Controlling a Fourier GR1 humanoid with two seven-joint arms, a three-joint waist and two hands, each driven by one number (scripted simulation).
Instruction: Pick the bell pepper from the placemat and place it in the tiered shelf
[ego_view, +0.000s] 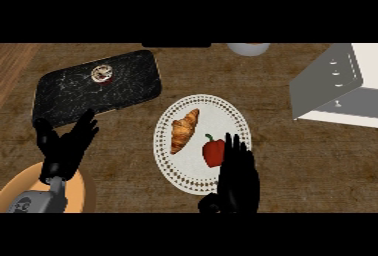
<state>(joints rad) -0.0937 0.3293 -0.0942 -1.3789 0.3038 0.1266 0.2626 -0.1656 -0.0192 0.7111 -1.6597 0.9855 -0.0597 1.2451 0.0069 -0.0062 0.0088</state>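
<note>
My right robot hand sits at the lower edge of the white placemat, fingers straight and held close together, pointing up the view, their tips just beside the bell pepper on its right side. Nothing is pinched yet; the red pepper lies on the placemat, green stem up the view, with a croissant just to its left. My left robot hand rests spread and idle near the lower corner of a dark tray, above an orange plate.

I judge I am at the approach, the grasp not yet made. The risks from here: my fingers lie alongside the pepper rather than around it, so closing from this pose could nudge it leftward into the croissant instead of catching it. The pepper's rounded skin may also roll or slip out as my fingers curl. Whether the thumb is placed to oppose them, I cannot tell.

The tiered shelf stands well apart at the upper right of the desk. Carrying the pepper there, I could clip the shelf's near edge or set it on the lip where it might tumble off
</note>
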